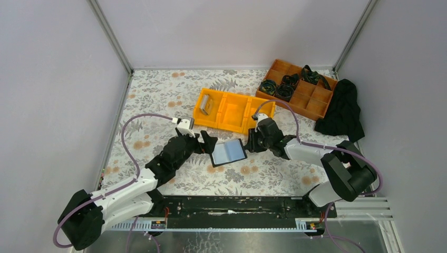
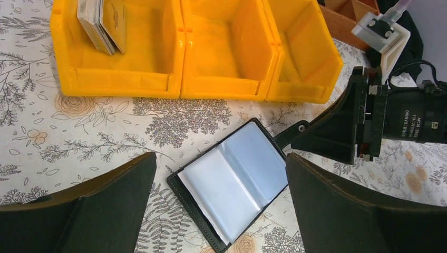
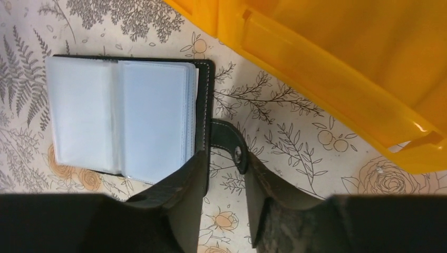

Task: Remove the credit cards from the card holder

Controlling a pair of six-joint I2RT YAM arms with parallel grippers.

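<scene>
Cloudy plastic sleeves (image 3: 84,116) hide whether the card holder (image 2: 234,184) has any card inside (it lies open on the floral cloth (image 3: 295,137) between both arms). Credit cards (image 2: 103,23), tops cut off, stand stacked in the left compartment of the yellow bin (image 2: 179,87). Left gripper (image 2: 220,161) gapes wide beside the holder; right gripper (image 3: 225,158) half-spread astride its strap (image 3: 229,139).

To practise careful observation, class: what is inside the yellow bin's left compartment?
A small stack of credit cards leans on edge in the yellow bin, a tan one facing outward. The faces of the grey cards behind it are covered.
</scene>
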